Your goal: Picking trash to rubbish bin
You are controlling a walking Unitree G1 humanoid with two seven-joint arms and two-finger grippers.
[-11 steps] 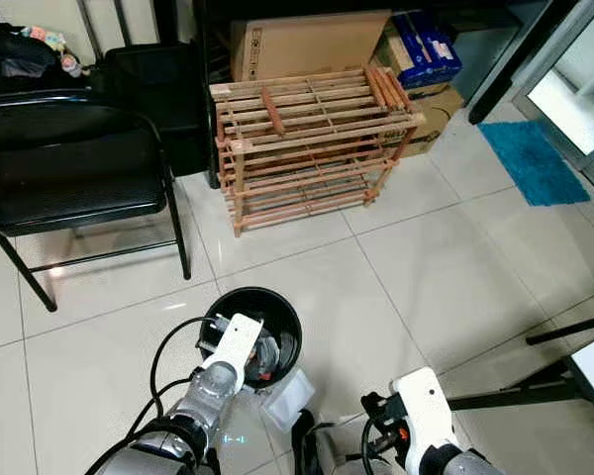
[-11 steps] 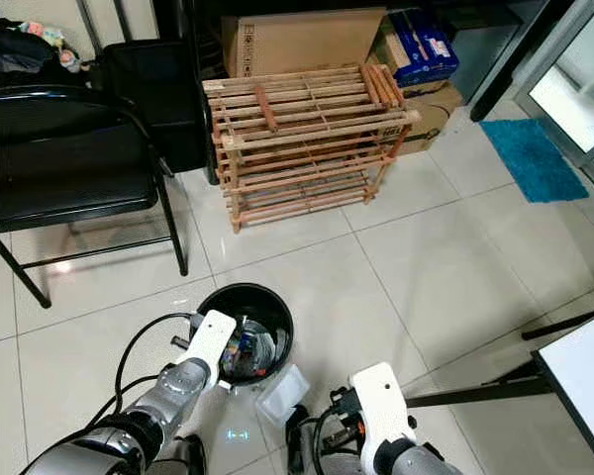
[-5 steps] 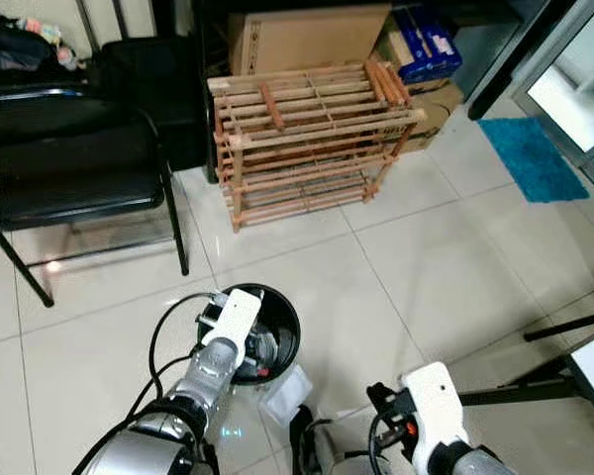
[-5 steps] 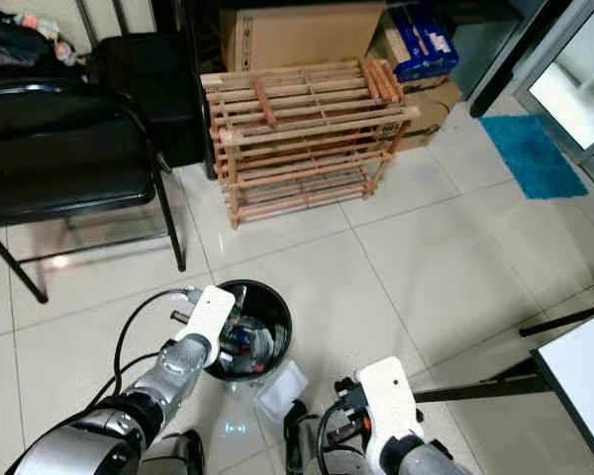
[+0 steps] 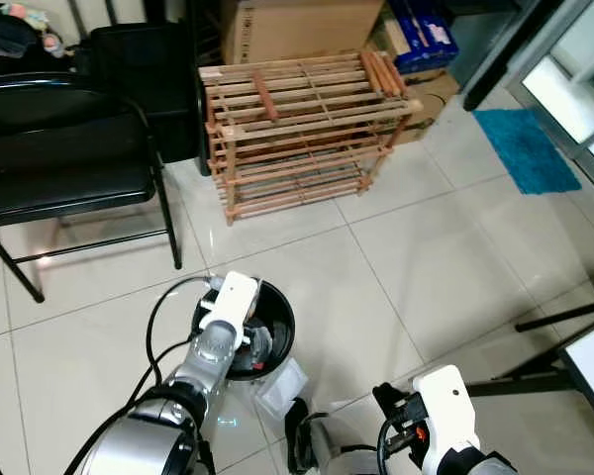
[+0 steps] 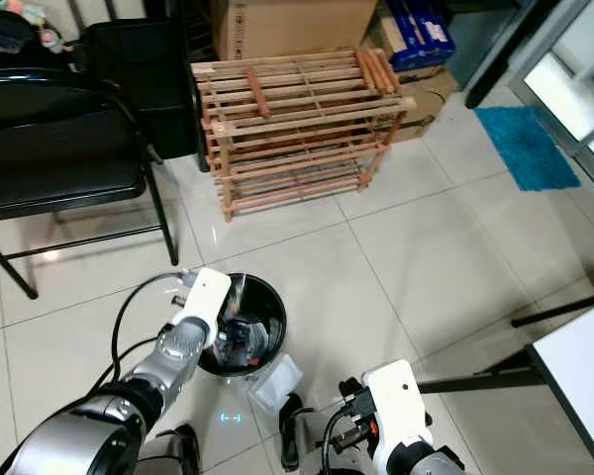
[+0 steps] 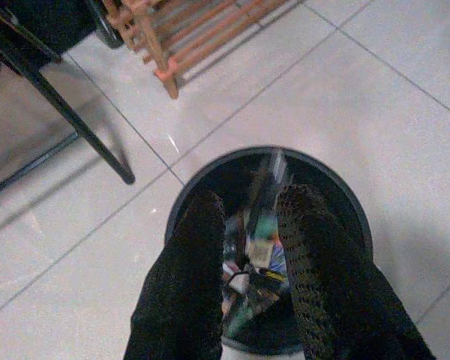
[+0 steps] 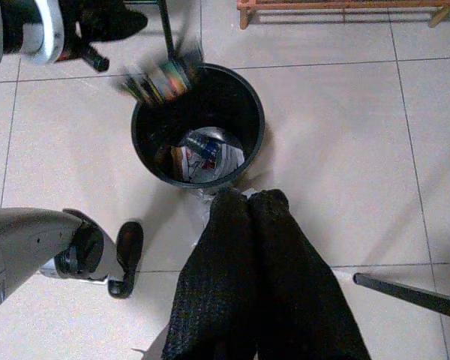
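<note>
Wrapper falling below the parted left pincer fingers, over the bin.

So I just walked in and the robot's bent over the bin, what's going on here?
It is tidying trash into the black bin on the tiled floor. The left gripper is right over the bin's mouth, fingers apart, with a blurred colourful wrapper falling below them, above the rubbish already inside. The right gripper hangs low beside the bin with its fingers together and nothing in them. A clear plastic piece lies on the floor next to the bin.
</note>
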